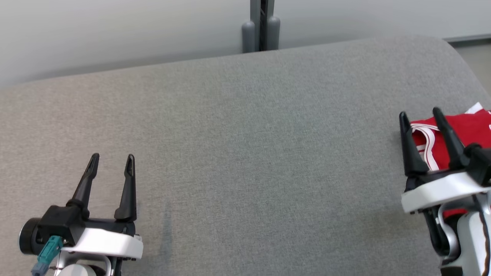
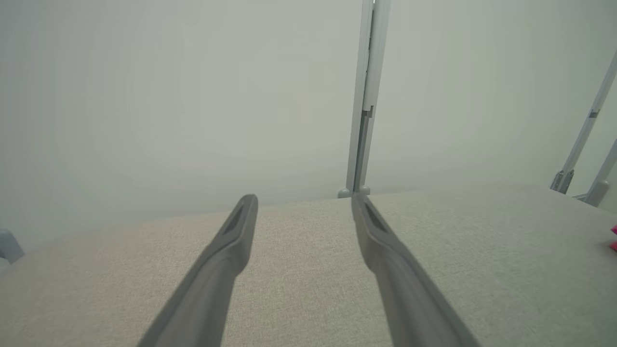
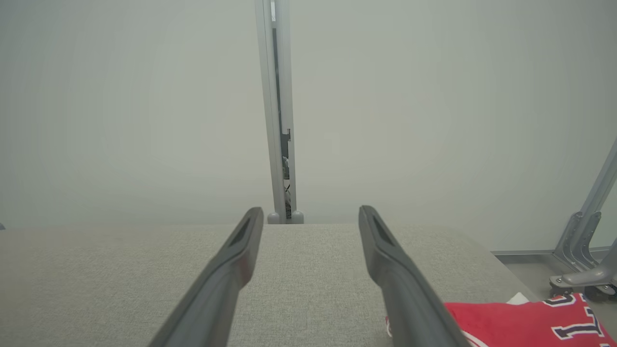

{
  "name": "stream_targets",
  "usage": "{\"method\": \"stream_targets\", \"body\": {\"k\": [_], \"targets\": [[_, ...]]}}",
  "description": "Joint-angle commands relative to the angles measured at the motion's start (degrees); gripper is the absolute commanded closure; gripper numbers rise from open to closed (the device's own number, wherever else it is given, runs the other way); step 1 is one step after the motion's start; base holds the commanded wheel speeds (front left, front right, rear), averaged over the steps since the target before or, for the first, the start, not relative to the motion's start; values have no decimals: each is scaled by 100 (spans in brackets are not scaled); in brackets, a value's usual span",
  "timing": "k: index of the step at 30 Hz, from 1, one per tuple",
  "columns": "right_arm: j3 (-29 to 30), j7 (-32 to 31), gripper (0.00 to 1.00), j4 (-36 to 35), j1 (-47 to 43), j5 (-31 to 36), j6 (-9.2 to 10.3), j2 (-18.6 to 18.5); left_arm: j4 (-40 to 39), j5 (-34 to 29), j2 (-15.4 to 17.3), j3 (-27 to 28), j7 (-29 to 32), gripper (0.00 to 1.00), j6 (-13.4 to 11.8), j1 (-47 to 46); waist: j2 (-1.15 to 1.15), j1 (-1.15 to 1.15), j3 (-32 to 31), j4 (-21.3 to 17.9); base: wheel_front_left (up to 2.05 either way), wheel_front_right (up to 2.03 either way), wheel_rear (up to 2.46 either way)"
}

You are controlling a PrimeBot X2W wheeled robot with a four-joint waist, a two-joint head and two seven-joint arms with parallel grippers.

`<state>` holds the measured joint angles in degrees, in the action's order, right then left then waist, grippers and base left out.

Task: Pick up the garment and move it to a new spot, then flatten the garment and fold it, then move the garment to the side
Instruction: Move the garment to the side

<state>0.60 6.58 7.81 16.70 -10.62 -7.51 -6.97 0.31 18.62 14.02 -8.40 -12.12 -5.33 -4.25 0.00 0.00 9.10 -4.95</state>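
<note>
At 3 o'clock, right gripper, jaws wide and empty, just beside left edge of red jersey lying at 3 o'clock on grey cushion; from those fingers, jersey off toward 4 o'clock. At 8 o'clock, left gripper, equally wide, well apart, so right arm nearer. Long axis probably 9-to-3, far end cropped; pointing unclear.

head: high, looking down | wrists: low, facing the wall (both share the grey post)

The red garment runs off the right edge, partly behind the fingers.
</note>
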Motion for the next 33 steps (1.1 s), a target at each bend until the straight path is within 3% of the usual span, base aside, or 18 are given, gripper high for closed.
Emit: {"method": "stream_targets", "body": {"k": [1,13,33], "targets": [[-12,-39,0,-66,-192,39,5,19,-17,-6,0,-7,-16,0,-46,121,0,0,-242,166,0,0,0],[-104,-222,0,-351,-1187,27,5,174,-135,88,47,-33,178,0,-189,783,0,0,-926,242,0,0,0],[161,-513,0,-1117,-2145,163,5,325,-368,129,160,-34,394,0,-410,1307,0,0,-1141,326,0,0,0]]}}
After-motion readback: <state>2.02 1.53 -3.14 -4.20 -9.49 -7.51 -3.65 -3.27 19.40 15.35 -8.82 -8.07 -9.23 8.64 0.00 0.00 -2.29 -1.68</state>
